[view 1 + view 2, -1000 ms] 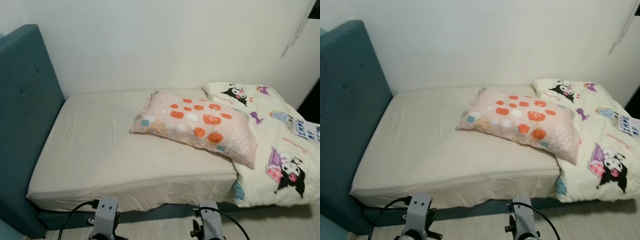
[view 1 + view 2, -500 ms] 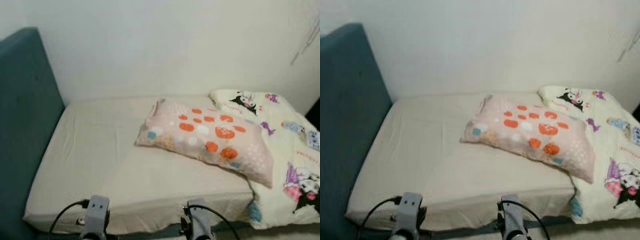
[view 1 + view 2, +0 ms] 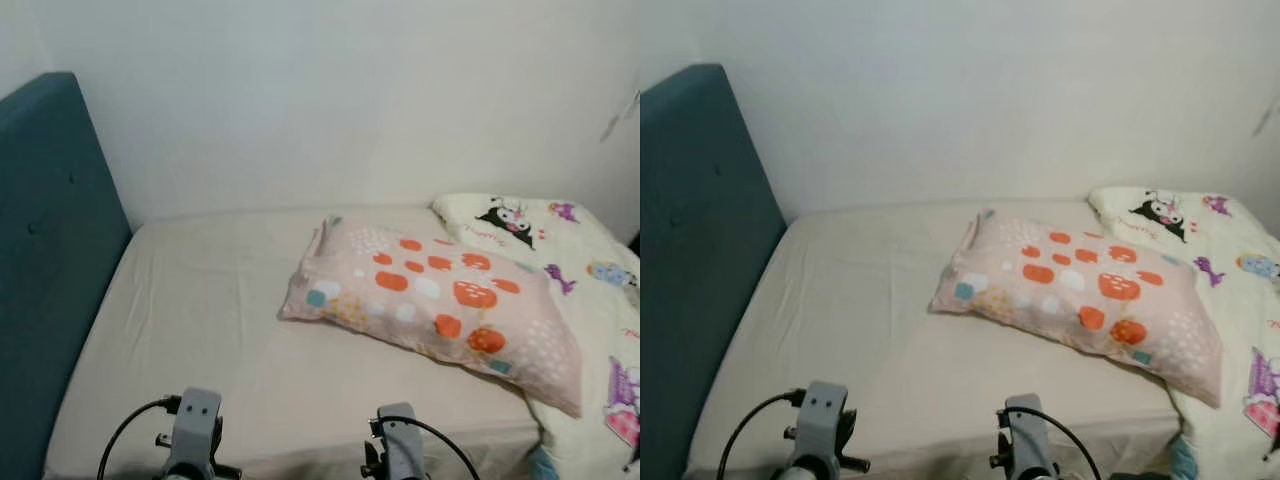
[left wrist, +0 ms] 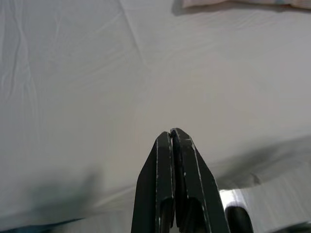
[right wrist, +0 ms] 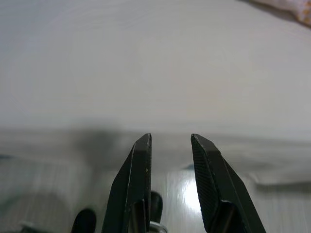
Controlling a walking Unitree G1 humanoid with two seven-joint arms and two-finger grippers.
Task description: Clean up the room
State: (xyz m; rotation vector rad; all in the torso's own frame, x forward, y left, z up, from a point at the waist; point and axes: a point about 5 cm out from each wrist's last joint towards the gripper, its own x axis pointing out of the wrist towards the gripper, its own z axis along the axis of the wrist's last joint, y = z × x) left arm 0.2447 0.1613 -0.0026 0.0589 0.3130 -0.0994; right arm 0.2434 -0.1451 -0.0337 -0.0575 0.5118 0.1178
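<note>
If the right gripper (image 5: 169, 145), fingers apart, pinches the pillow (image 3: 435, 300) weakly, it may slip; the left gripper (image 4: 172, 136) is closed.

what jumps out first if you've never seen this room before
The pink pillow with orange and white spots catches the eye first, lying askew across the middle of the cream-sheeted bed rather than at the teal headboard on the left. Next is the cartoon-print blanket, bunched at the right end. Low at the near edge, the left gripper is shut and the right gripper open.
</note>
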